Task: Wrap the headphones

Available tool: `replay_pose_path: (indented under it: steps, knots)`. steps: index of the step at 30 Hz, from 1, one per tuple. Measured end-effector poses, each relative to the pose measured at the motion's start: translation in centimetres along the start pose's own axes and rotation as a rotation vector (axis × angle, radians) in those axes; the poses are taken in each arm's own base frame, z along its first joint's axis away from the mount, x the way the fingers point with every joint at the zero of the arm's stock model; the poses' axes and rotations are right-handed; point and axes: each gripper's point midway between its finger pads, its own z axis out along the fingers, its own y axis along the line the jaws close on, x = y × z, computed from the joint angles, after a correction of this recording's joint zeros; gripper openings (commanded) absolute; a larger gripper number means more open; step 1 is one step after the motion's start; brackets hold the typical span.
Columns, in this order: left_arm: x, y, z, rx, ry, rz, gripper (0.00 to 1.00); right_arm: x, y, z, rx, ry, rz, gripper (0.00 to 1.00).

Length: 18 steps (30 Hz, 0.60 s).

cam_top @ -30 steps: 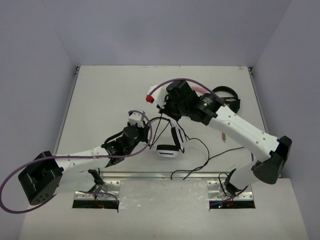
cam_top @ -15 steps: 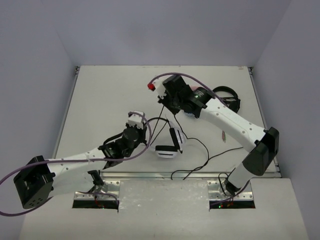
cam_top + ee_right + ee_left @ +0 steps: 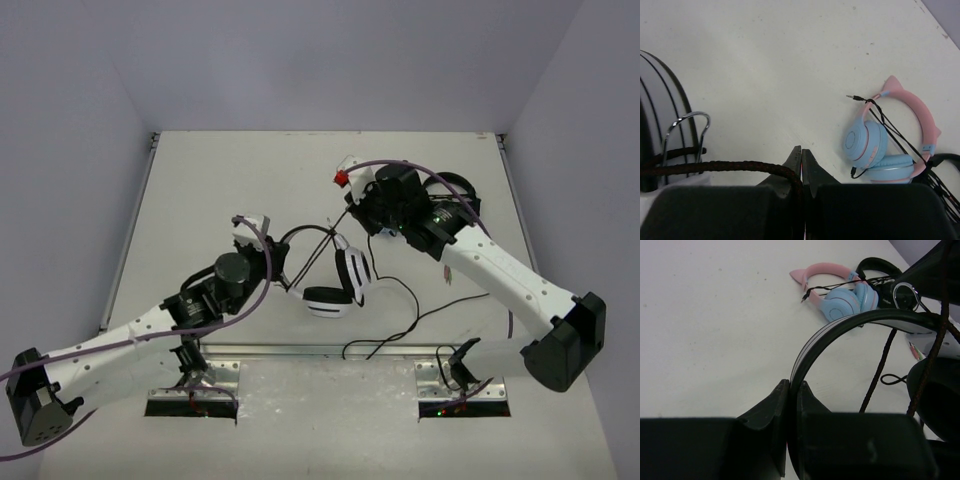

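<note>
The white headphones with black cushions hang between my two arms, just above the table. My left gripper is shut on their black-and-white headband, which shows pinched between the jaws of my left gripper in its wrist view. My right gripper is shut on the braided black cable, which enters my right gripper's closed jaws from the left in its wrist view. The rest of the cable trails in loops across the table to the front right.
Pink-and-blue cat-ear headphones lie on the table beyond my right gripper, also in the left wrist view. All-black headphones lie at the back right, partly under my right arm. The table's metal front rail is close.
My right gripper has swung right with the cable. My left gripper has risen with the headband.
</note>
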Motion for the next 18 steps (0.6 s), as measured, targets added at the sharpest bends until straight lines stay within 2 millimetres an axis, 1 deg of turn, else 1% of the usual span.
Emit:
replay_pose_path:
  steps: [2, 3, 6, 8, 9, 10, 11, 12, 14, 15, 18]
  knots:
    - [-1.3, -0.5, -0.5, 0.022, -0.004, -0.002, 0.0, 0.3, 0.0, 0.2, -0.011, -0.017, -0.014, 0.03]
    - [-2.1, -0.9, -0.9, 0.034, -0.009, -0.003, 0.0, 0.5, 0.1, 0.3, -0.018, -0.022, -0.017, 0.08]
    - [-5.0, -1.9, -1.9, 0.076, -0.044, -0.012, 0.0, 1.1, 0.4, 0.7, -0.046, -0.042, -0.027, 0.13]
    - [-6.9, -2.6, -2.7, 0.103, -0.059, -0.016, 0.0, 1.2, 1.2, 0.9, -0.082, -0.069, -0.033, 0.12]
    - [-7.6, -2.7, -3.0, 0.108, -0.059, -0.011, 0.0, 0.9, 1.6, 0.8, -0.099, -0.093, -0.034, 0.07]
    - [-8.2, -2.8, -3.3, 0.11, -0.057, -0.004, 0.0, 0.6, 1.8, 0.7, -0.111, -0.117, -0.032, 0.05]
    - [-8.6, -2.8, -3.6, 0.11, -0.048, 0.007, 0.0, 0.2, 2.1, 0.5, -0.123, -0.15, -0.029, 0.04]
    - [-9.0, -2.8, -3.9, 0.109, -0.047, 0.009, 0.0, -0.2, 2.5, 0.3, -0.139, -0.18, -0.019, 0.06]
    - [-10.0, -2.9, -4.4, 0.108, -0.045, 0.01, 0.0, -1.0, 3.4, -0.3, -0.175, -0.254, 0.004, 0.25]
    - [-10.7, -3.0, -4.7, 0.11, -0.052, 0.008, 0.0, -1.3, 3.8, -0.6, -0.195, -0.292, 0.023, 0.3]
    - [-12.9, -3.4, -5.4, 0.118, -0.072, 0.004, 0.0, -2.1, 5.6, -1.3, -0.277, -0.399, 0.079, 0.35]
